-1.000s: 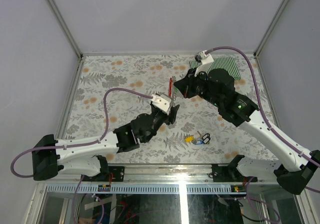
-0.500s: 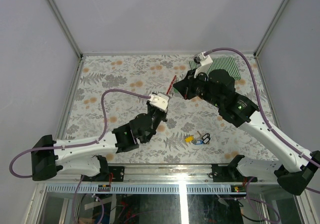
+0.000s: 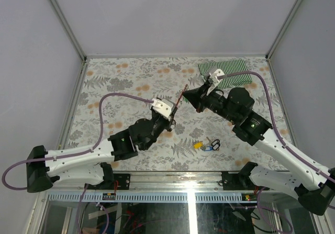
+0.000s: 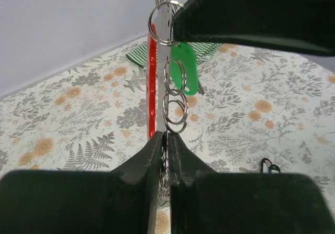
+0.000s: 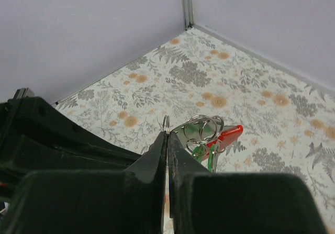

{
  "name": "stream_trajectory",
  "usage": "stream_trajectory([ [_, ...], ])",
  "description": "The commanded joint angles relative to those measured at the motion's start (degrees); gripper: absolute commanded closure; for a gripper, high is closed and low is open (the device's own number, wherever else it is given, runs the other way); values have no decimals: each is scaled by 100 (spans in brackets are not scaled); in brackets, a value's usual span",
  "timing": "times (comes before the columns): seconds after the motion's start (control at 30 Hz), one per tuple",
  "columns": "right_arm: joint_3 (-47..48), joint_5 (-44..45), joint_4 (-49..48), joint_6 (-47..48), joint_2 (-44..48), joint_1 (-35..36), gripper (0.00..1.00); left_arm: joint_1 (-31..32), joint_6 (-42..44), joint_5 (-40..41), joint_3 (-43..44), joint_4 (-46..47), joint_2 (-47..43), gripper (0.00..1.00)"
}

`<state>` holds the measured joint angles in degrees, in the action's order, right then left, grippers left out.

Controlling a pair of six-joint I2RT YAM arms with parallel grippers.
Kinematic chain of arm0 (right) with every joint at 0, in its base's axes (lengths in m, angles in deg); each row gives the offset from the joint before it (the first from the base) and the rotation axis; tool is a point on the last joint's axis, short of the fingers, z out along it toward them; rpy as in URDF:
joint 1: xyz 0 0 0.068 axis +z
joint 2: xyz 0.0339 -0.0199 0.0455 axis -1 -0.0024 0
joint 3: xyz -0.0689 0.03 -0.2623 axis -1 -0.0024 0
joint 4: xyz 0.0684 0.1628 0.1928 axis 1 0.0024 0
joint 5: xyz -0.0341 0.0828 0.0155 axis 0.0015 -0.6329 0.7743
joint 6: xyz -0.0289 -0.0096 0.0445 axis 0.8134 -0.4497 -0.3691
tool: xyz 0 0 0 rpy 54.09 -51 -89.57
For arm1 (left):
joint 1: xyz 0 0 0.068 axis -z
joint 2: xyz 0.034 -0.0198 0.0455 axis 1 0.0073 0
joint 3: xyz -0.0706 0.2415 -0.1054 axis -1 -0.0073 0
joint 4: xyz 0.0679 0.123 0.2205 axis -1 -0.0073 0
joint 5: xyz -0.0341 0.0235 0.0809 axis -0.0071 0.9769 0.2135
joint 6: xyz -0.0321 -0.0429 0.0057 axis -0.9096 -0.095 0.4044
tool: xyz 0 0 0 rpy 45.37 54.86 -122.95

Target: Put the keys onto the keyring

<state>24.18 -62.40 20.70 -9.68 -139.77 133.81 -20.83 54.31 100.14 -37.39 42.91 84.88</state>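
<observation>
**Keyring stretched between two pincers**

The red curved clip with silver-grey chain (image 4: 152, 77) is held above the floral desk (image 3: 131, 77). Its long axis runs from the left pincer (image 4: 163, 137) to the right pincer (image 5: 166, 137), each clamped on one end. A green-headed key (image 4: 184, 74) hangs on it. The yellow and blue plastic-headed keys (image 3: 204, 146) lie toward the near edge.

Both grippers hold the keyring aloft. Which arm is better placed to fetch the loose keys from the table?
Probably right: the loose keys lie on its side of the table, and the left gripper, shut on the keyring, could hold it alone.

The red clip-and-chain keyring (image 4: 152, 87) hangs over the middle of the floral table (image 3: 131, 77), small plastic-headed keys (image 3: 199, 145) nearer and rightward, striped fabric cloth (image 3: 230, 66) behind.
</observation>
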Motion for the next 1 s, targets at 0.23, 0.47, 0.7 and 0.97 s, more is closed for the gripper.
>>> stream_trajectory([
  [0.23,-807,-1064,-2474,151,608,30,100,23,-668,-1669,272,-75,-1211,61],
  [0.47,-985,-1839,-3130,23,838,34,100,24,-591,-2561,-133,372,-2209,62],
  [0.7,-835,-2940,-3366,-193,913,35,100,26,-166,-3643,-227,648,-2526,66],
  [0.97,-757,-3415,-3495,-314,921,39,100,24,249,-4118,-16,738,-2249,65],
])
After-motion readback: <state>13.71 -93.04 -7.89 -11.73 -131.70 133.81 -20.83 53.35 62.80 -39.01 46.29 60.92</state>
